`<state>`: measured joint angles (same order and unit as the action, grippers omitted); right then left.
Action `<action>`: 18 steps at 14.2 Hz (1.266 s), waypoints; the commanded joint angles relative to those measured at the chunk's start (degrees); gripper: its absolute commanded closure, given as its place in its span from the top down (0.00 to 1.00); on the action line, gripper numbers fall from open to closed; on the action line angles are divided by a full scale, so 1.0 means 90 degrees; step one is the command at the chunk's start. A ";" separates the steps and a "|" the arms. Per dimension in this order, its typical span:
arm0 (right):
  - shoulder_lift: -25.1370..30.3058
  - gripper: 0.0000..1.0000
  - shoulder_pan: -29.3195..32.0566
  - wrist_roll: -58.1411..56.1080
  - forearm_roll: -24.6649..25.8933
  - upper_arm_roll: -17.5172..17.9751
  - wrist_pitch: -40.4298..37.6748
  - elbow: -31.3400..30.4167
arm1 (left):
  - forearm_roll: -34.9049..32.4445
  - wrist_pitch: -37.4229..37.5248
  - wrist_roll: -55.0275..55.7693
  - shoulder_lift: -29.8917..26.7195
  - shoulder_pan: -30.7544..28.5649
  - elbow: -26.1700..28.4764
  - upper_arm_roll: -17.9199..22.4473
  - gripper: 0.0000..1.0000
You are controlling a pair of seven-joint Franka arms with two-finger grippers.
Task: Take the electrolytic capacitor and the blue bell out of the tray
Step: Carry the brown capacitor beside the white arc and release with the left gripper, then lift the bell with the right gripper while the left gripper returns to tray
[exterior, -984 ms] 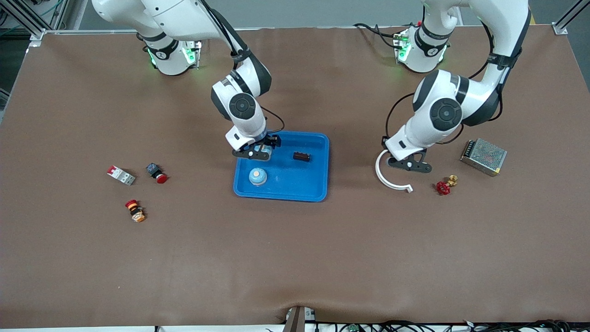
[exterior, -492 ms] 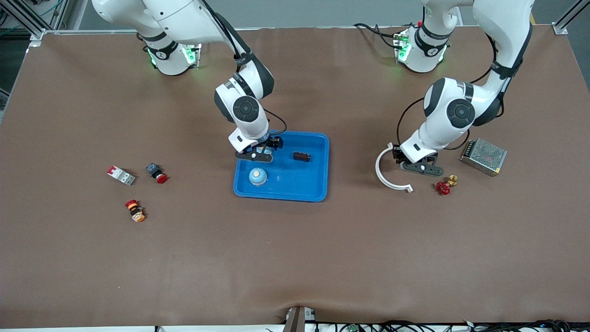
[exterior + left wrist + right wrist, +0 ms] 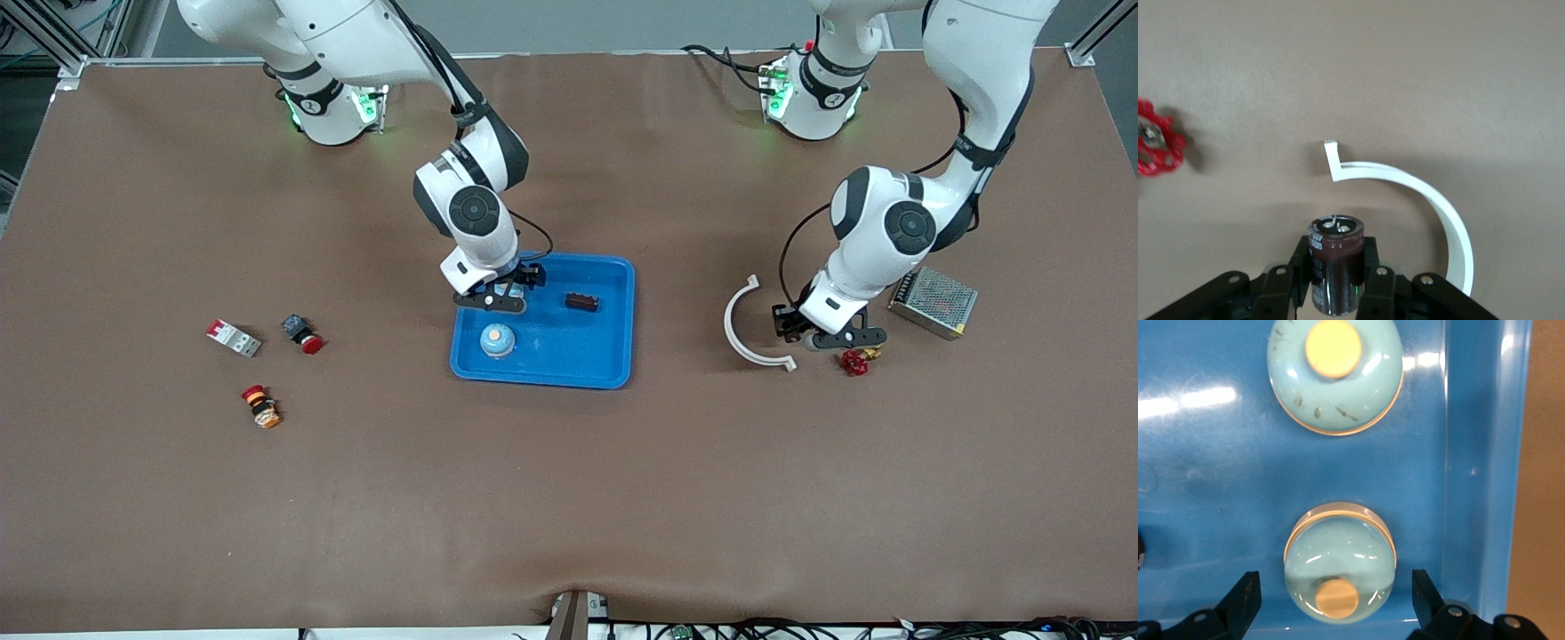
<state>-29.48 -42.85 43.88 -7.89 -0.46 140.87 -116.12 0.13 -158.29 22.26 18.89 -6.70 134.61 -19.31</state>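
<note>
Two arms stand at a worktop (image 3: 569, 498) covered edge to edge by a brown mat; grey floor and aluminium framing are seen past its edge by the arm bases.

Everything is placed from the blue tray (image 3: 613, 356) near the middle. Toward the right arm's end from the tray, well apart from it, three small parts are laid: a red-and-white breaker (image 3: 233, 338), a dark switch with a red cap (image 3: 302, 333) just beside it, and a red, orange and black push-button (image 3: 260, 406) nearer the front camera.

In the tray, two bells are seen. Each is a pale blue dome with a cream button on top and a light rim. The free bell (image 3: 498, 340) sits at the tray's camera-side part and is marked with dark scuffs in the right wrist view. The second bell (image 3: 1338, 553) rests on the tray floor by the wall. The right tool (image 3: 498, 298) is held low over it, its fingers (image 3: 1245, 600) spread apart on either side with a gap showing. A small dark block (image 3: 582, 302) lies in the tray too.

Toward the left arm's end from the tray, a white curved strip (image 3: 745, 329) lies flat. Past it, the left tool (image 3: 822, 338) is clamped on the capacitor (image 3: 1335, 263), a dark maroon cylinder with a black ring and silver terminals on its end, over bare mat. A red valve wheel (image 3: 855, 362) and a mesh-covered metal box (image 3: 932, 302) lie farthest from the tray.
</note>
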 commanded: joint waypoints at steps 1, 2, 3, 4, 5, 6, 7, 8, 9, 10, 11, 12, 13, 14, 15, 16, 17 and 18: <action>-0.0055 1.00 -0.0044 0.0066 0.0007 -0.0066 -0.0008 0.0080 | 0.0015 -0.0721 0.1116 0.0264 0.0022 0.0219 -0.0052 0.00; -0.0064 1.00 -0.0044 0.0066 0.0008 -0.0066 0.0002 0.0080 | 0.0015 -0.0810 0.1333 0.0342 0.0051 0.0258 -0.0052 0.00; -0.0064 1.00 -0.0044 0.0066 -0.0002 -0.0066 0.0002 0.0080 | 0.0015 -0.0849 0.1480 0.0372 0.0148 0.0307 -0.0052 0.00; -0.0064 1.00 -0.0044 0.0066 -0.0002 -0.0066 0.0002 0.0080 | 0.0015 -0.0859 0.1655 0.0391 0.0216 0.0365 -0.0042 0.00; -0.0064 1.00 -0.0034 0.0066 0.0007 -0.0066 0.0002 0.0080 | 0.0015 -0.0860 0.1734 0.0392 0.0217 0.0433 -0.0042 0.00; -0.0064 1.00 -0.0053 0.0066 0.0008 -0.0066 0.0012 0.0080 | 0.0015 -0.0860 0.1774 0.0372 0.0217 0.0492 -0.0042 0.00; -0.0074 1.00 -0.0053 0.0066 -0.0002 -0.0066 0.0021 0.0080 | 0.0015 -0.0860 0.1823 0.0353 0.0217 0.0570 -0.0042 0.00; -0.0074 1.00 -0.0063 0.0066 -0.0002 -0.0066 0.0080 0.0080 | 0.0025 -0.0869 0.1833 0.0352 0.0217 0.0600 -0.0042 0.00; -0.0113 1.00 -0.0082 0.0066 0.0007 -0.0066 0.0109 0.0080 | 0.0015 -0.0860 0.1833 0.0343 0.0217 0.0649 -0.0032 0.00; -0.0133 1.00 -0.0092 0.0066 0.0017 -0.0066 0.0109 0.0080 | 0.0015 -0.0860 0.1842 0.0333 0.0207 0.0678 -0.0032 0.00; -0.0133 1.00 -0.0102 0.0066 0.0027 -0.0066 0.0109 0.0080 | 0.0015 -0.0860 0.1862 0.0333 0.0198 0.0717 -0.0032 0.00; -0.0133 1.00 -0.0102 0.0066 0.0075 -0.0066 0.0109 0.0080 | 0.0015 -0.0860 0.1891 0.0333 0.0198 0.0756 -0.0032 0.00; -0.0133 0.92 -0.0092 0.0066 0.0105 -0.0066 0.0109 0.0080 | 0.0015 -0.0850 0.1901 0.0333 0.0198 0.0814 -0.0023 0.00; -0.0133 0.82 -0.0102 0.0066 0.0105 -0.0066 0.0109 0.0089 | 0.0015 -0.0840 0.1901 0.0304 0.0198 0.0883 -0.0023 0.00; -0.0133 0.70 -0.0102 0.0066 0.0105 -0.0066 0.0109 0.0090 | 0.0015 -0.0830 0.1911 0.0246 0.0188 0.0970 -0.0023 0.00; -0.0133 0.60 -0.0102 0.0066 0.0105 -0.0066 0.0109 0.0090 | 0.0015 -0.0811 0.1911 0.0177 0.0168 0.1068 -0.0023 0.00; -0.0133 0.51 -0.0102 0.0066 0.0105 -0.0066 0.0109 0.0099 | 0.0015 -0.0811 0.1911 0.0148 0.0149 0.1098 -0.0023 0.00; -0.0133 0.44 -0.0102 0.0066 0.0105 -0.0066 0.0119 0.0099 | 0.0015 -0.0811 0.1911 0.0157 0.0158 0.1098 -0.0023 0.00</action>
<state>-30.23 -43.06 43.87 -7.65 -0.66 141.76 -115.93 0.12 -165.95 38.57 20.36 -5.12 140.57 -19.60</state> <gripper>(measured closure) 0.344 0.656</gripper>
